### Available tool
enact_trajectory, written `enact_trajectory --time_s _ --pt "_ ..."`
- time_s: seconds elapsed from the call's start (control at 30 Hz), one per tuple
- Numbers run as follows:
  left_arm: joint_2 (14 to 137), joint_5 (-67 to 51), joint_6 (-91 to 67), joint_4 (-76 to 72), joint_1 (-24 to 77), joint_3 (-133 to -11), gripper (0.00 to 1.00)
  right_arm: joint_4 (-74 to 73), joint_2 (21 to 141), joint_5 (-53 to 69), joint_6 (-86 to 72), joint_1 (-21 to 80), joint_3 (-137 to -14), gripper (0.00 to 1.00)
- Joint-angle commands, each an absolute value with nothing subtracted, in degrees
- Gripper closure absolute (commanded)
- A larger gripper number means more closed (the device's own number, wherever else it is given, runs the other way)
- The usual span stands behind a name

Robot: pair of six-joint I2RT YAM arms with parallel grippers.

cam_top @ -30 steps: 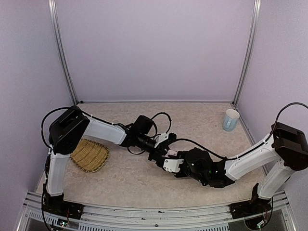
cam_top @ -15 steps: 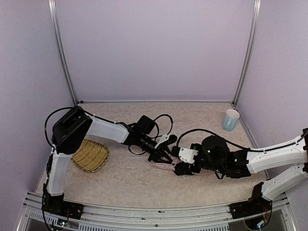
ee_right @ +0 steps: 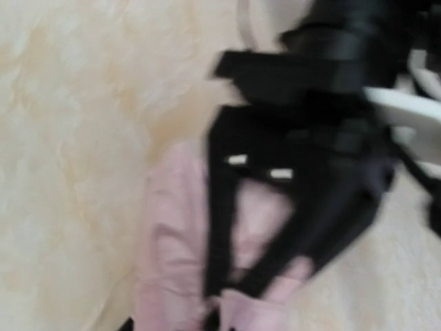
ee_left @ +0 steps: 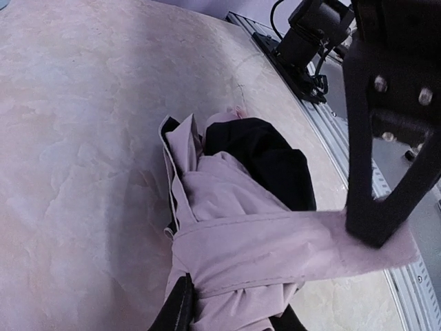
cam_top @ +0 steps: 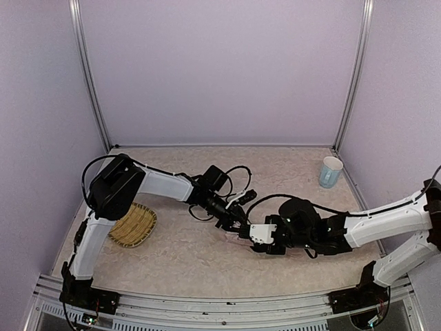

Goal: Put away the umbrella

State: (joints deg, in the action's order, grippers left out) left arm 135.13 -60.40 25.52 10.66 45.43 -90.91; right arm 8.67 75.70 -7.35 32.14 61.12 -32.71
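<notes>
Lying on the mottled table, the umbrella is barely seen from above; the left wrist view shows crumpled pink fabric, black lining. It is clamped by the left gripper, its flat strap pinched by the right gripper.

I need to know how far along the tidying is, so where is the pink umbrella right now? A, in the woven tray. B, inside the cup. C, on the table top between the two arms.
C: the umbrella lies bunched on the table in the left wrist view, well apart from the woven tray and the cup seen from above.
</notes>
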Motion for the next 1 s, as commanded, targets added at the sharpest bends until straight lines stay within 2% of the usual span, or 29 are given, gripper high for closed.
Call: enact_trajectory --time_s 0.0,0.07,0.1,0.17,0.23,0.27,0.57,0.77,0.87,0.97 --pt "144.55 -46.66 21.62 24.25 41.20 -90.15 0.91 15.58 84.67 -7.48 37.39 61.19 -32.91 1.00" --pt "144.56 -47.65 22.33 24.79 41.25 -90.60 0.76 15.86 89.14 -7.12 37.80 57.89 -34.37 1.00" --pt "143.97 -48.18 22.98 24.85 41.29 -90.35 0.64 16.20 90.21 -5.70 37.54 56.06 -34.94 1.00" --pt "142.75 -48.91 24.80 24.80 41.48 -89.82 0.47 16.60 91.91 -4.15 37.19 53.47 -35.44 1.00" --pt "141.40 -49.22 26.89 24.61 41.44 -89.38 0.08 16.42 92.93 -3.30 37.25 52.39 -36.00 1.00" --pt "140.81 -49.53 27.74 24.60 41.29 -89.19 0.02 16.35 93.19 -1.90 37.25 51.98 -36.28 1.00" --pt "129.75 -45.97 29.92 17.58 37.50 -82.38 0.01 13.79 94.52 3.53 36.04 49.71 -38.78 1.00" --pt "109.20 -29.95 25.39 1.62 37.03 -70.12 0.01 12.39 94.98 4.96 36.03 49.05 -40.51 1.00" --pt "98.16 -27.05 21.85 -12.93 36.23 -63.41 0.01 11.88 94.93 5.67 36.08 48.90 -41.24 1.00" --pt "90.90 -35.26 5.92 -43.75 33.89 -51.88 0.01 12.15 94.81 6.97 35.97 48.37 -41.30 1.00"
